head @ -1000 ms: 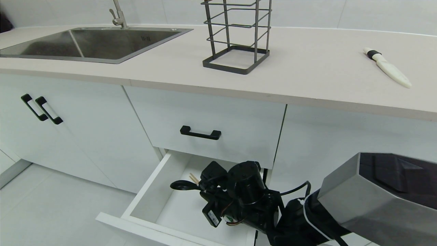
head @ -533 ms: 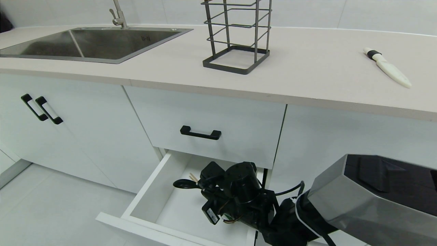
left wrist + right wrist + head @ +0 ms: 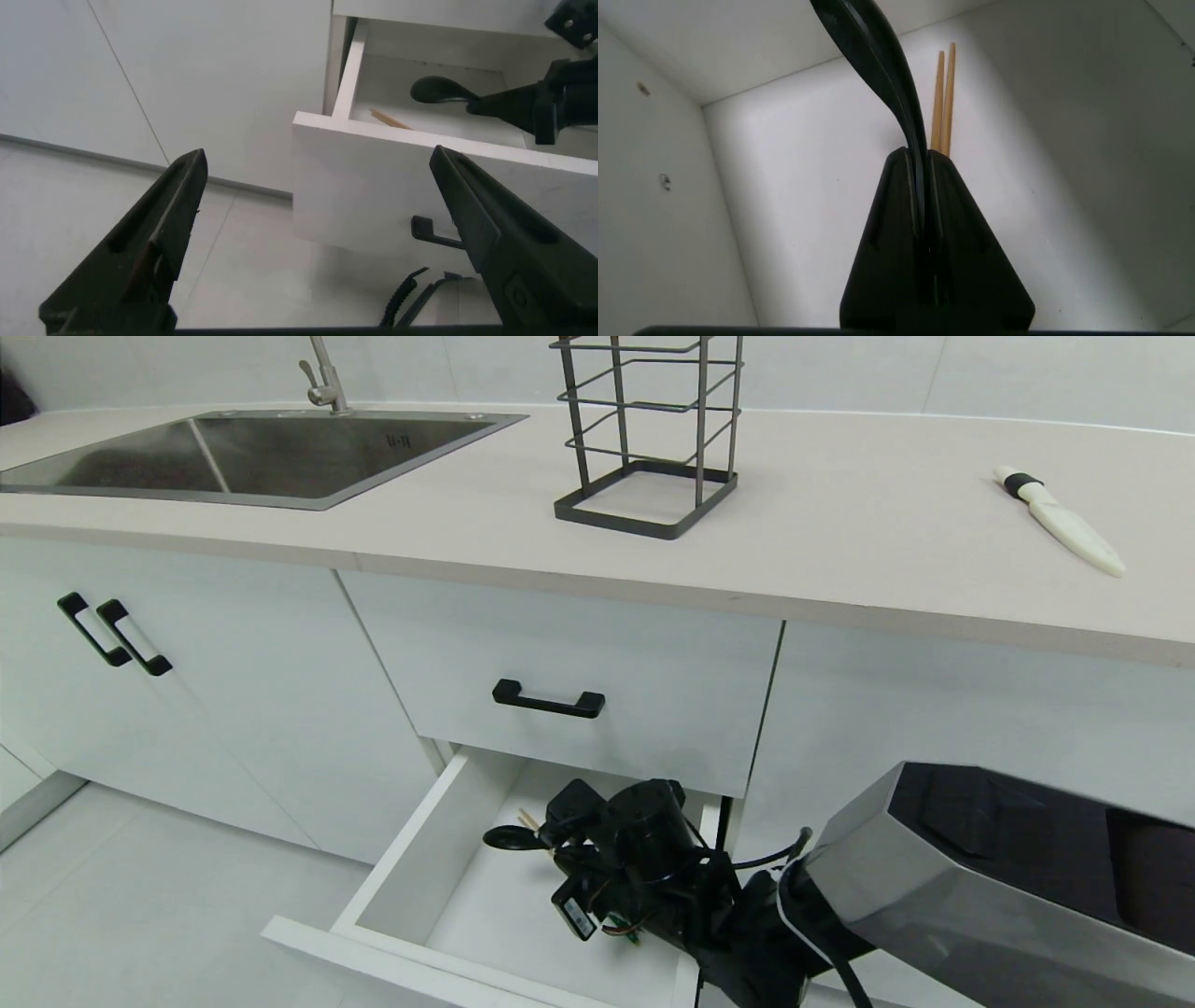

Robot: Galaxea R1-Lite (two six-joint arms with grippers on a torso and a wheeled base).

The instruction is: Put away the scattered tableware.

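Fingers point(image 3: 889, 233) of the right gripper point(image 3: 920, 173) are clamped on the handle of a black spoon point(image 3: 878, 56), its bowl pointing out ahead of the fingertips. Spoon hangs over the open drawer point(image 3: 411, 859); it looks clear of the floor, though I can't say by how much. Two chopsticks point(image 3: 941, 98) lie in the drawer, under and just beyond the spoon.

Left gripper point(image 3: 316, 159): fingers wide apart, nothing between them, held low outside the drawer front.

Handling (judged): spoon looks like moulded plastic, so light, stiff, not fragile, with a smooth, possibly slippery surface. The handle is narrow, so a grip along it is right, but the bowl end could swing if the pinch loosens. A short drop onto the drawer floor should do no harm.

View notes:
- Right wrist view gives the grip itself: handle running between the two fingers, chopsticks parallel and touching.
- Left wrist view gives the side-on look: bowl above the drawer's front rim, inside the drawer.
- Head view gives the counter point(image 3: 840, 523): a white knife point(image 3: 1064, 523) lying well off to the right, not yet put away, and a wire rack point(image 3: 644, 439).
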